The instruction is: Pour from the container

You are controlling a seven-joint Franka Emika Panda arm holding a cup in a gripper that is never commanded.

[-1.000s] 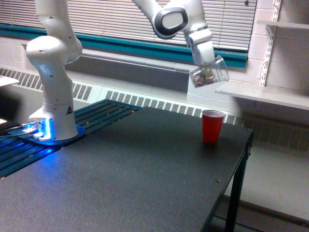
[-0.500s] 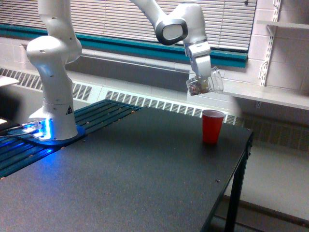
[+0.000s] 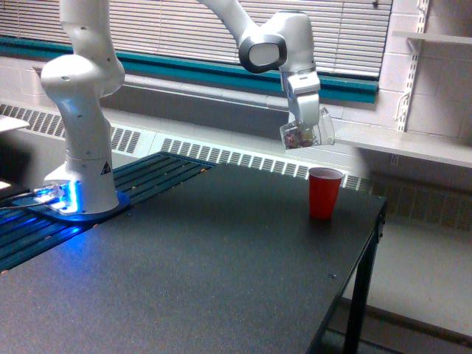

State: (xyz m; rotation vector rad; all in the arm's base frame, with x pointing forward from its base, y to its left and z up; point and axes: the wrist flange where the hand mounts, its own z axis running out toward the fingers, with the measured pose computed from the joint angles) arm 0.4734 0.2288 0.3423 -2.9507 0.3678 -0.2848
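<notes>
While my base [image 3: 81, 177] sits at the exterior view's left on the slatted blue panel [image 3: 147, 181], the dark counter [image 3: 206, 273] ahead of it carries only one thing I can make out, the red cup [image 3: 324, 192], near the far right edge. My gripper [image 3: 304, 118] hangs above and just left of that cup, well clear of the counter. Jaws are pinching the container [image 3: 306, 133], a clear plastic cup, across its side wall; it's tilted, roughly on its side. Brownish-red small pieces [image 3: 298, 137] show through the wall, bunched at the lower left end. Can't tell from here which end is the mouth.

Handling call: thin plastic, light, walls likely flex under squeeze, smooth so it could slip or rotate in the grip. Mid-wall hold looks right, moderate force only. Loose bits will probably shift all at once when tipped.

Red cup stands upright, mouth open; whatever is inside isn't visible.
</notes>
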